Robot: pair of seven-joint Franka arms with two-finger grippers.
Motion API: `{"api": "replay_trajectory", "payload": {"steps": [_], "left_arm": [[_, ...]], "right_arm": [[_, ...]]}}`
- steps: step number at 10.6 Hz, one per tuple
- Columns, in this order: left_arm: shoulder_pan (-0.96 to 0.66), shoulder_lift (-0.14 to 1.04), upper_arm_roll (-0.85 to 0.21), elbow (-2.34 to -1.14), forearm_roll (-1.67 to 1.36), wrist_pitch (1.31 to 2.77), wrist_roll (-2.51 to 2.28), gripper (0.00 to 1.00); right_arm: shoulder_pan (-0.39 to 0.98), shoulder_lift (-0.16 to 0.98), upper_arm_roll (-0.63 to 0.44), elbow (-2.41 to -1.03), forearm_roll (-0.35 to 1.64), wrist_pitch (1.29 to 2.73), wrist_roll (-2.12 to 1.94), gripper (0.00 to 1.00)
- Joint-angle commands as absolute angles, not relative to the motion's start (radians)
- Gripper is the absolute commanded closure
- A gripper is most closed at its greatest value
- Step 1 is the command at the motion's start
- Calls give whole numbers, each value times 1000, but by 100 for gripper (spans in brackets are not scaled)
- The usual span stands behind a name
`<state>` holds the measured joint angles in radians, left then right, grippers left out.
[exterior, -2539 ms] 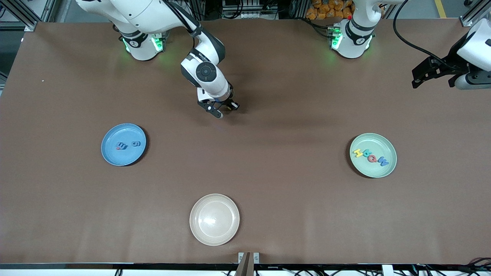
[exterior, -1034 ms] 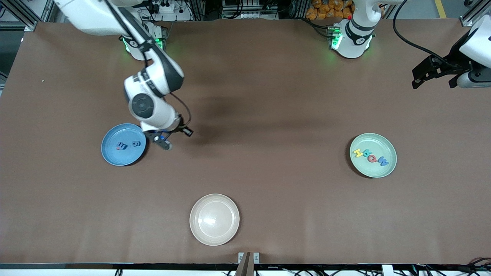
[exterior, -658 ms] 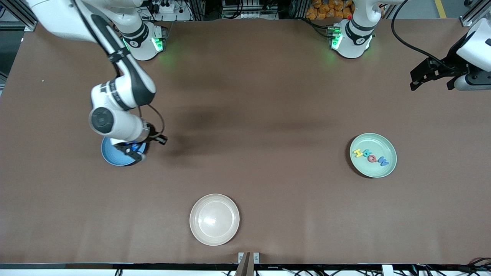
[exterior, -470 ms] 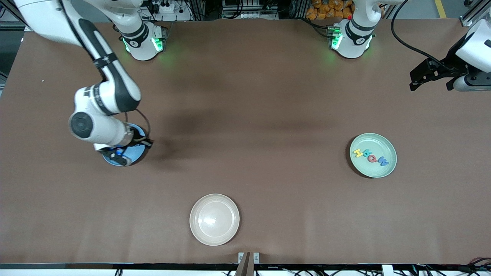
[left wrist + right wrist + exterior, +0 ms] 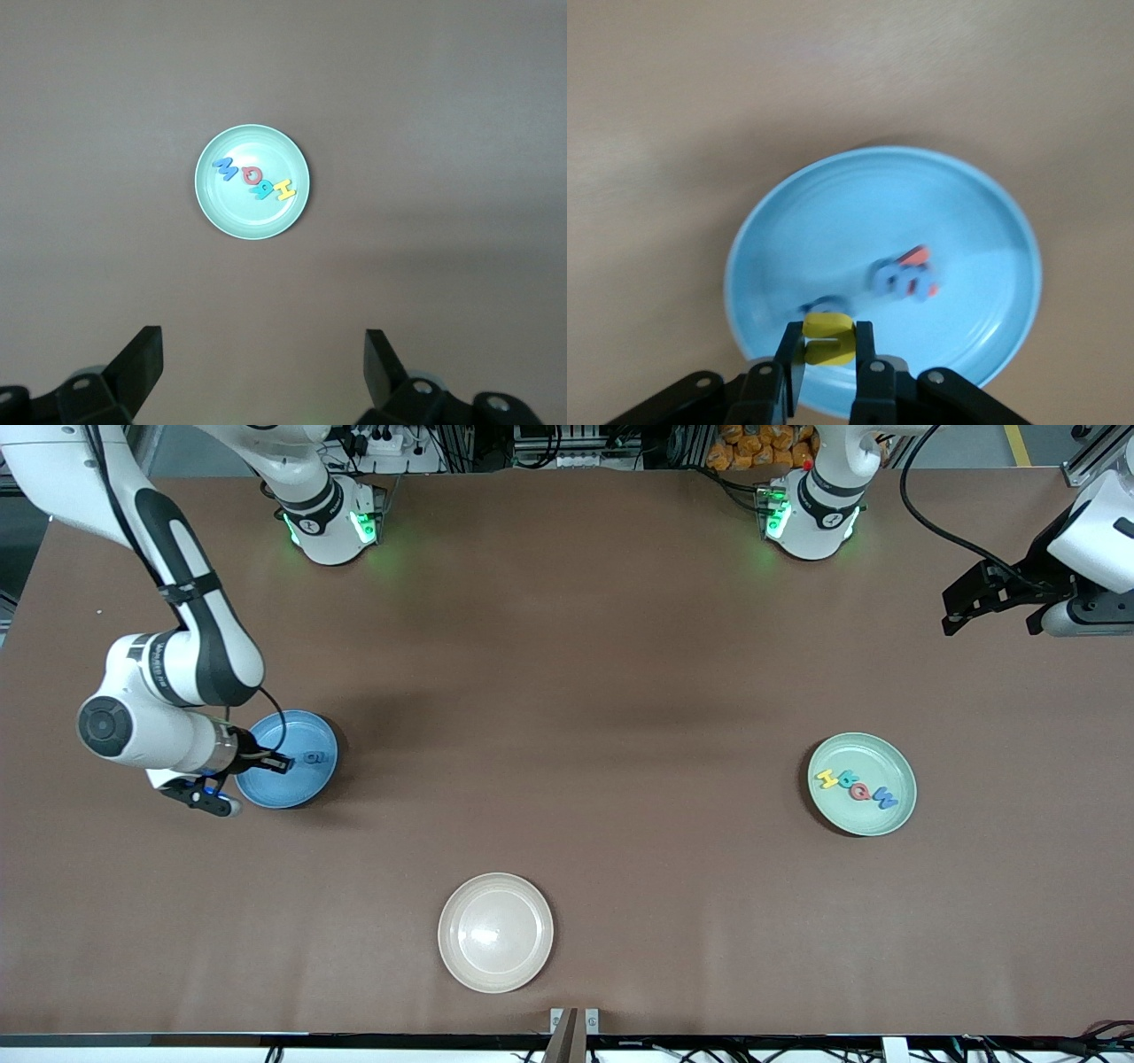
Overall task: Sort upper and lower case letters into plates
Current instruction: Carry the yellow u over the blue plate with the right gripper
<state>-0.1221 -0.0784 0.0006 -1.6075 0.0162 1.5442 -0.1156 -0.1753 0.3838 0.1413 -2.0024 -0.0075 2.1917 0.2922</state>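
My right gripper (image 5: 208,797) is shut on a small yellow letter (image 5: 827,326) and hangs over the rim of the blue plate (image 5: 297,784), at the edge toward the right arm's end of the table. The blue plate (image 5: 859,212) holds a blue and a red letter (image 5: 906,276) lying together. The mint green plate (image 5: 864,748) holds several letters (image 5: 858,788) in a row: yellow, teal, red and blue. My left gripper (image 5: 988,598) waits open and high up at the left arm's end of the table, with the green plate (image 5: 248,221) far below its fingers (image 5: 146,350).
A cream-beige plate (image 5: 447,921) with nothing on it sits nearest the front camera, midway along the brown table. Both arm bases stand along the table's edge farthest from the camera.
The right arm swung from the table's middle across the blue plate to its rim toward the right arm's end, with the letter still in its gripper. The left arm has barely moved.
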Motion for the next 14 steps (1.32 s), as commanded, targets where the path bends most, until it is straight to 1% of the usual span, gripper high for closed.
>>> {"api": "replay_trajectory", "payload": {"steps": [1,3,4,5,6,8,9,11,14], "left_arm": [[-129,-63,3,-1588,-2,1542,-137,0],[-130,-63,3,-1586,2,1542,-135,0],[-130,-63,2,-1586,0,1542,-133,0],[-130,-63,2,-1586,0,1542,-133,0],[-130,-63,3,-1586,0,1542,-133,0],[-129,-63,2,-1586,0,1542,-133,0],[-129,-63,2,-1586,-2,1542,-133,0],[-129,-63,2,-1586,-2,1542,-133,0],[-129,-63,0,-1586,-2,1542,-133,0]], "right_arm": [[-179,414,101,-1993,-20,2209,226,100],[-181,434,101,-1994,-9,2217,239,100],[-179,437,101,-1993,-3,2215,244,83],[-178,437,101,-1991,-3,2214,248,54],[-173,436,101,-1991,-2,2212,253,1],[-155,434,103,-1961,-3,2189,302,0],[-134,431,103,-1929,-3,2148,336,0],[-123,426,107,-1841,-2,2033,359,0],[-100,410,114,-1666,-3,1826,357,0]]}}
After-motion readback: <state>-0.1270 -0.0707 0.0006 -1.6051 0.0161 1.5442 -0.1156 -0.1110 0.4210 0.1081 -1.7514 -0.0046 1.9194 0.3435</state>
